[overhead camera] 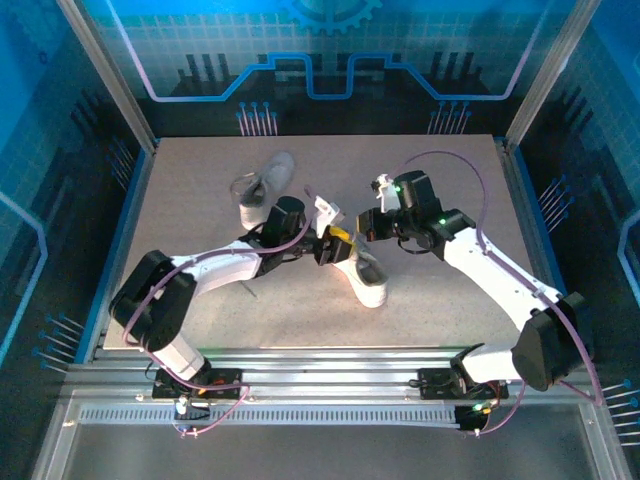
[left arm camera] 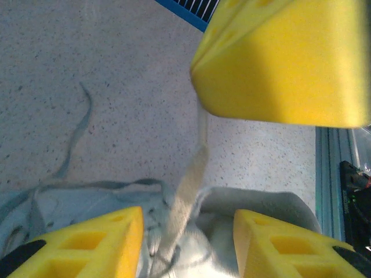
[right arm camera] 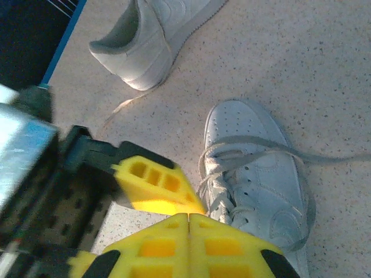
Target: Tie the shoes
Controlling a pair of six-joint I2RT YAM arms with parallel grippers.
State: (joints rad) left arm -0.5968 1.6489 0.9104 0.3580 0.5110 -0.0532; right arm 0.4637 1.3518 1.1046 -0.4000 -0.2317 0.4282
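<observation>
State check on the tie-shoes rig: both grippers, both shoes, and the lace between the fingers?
left gripper: open, fingers either side of the lace, not pinching it.
right gripper: shut on the lace.
lace: stretched straight from the near shoe up to the right gripper.
near shoe: upright, untied, laces loose.
far shoe: upright, untied.

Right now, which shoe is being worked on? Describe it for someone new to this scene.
Find the grey speckled table and the spot near its middle where the left pincer and right pincer meet. The shoe sits right beneath them, one lace drawn up to the shut right pincer; the other shoe lies apart, farther back.
</observation>
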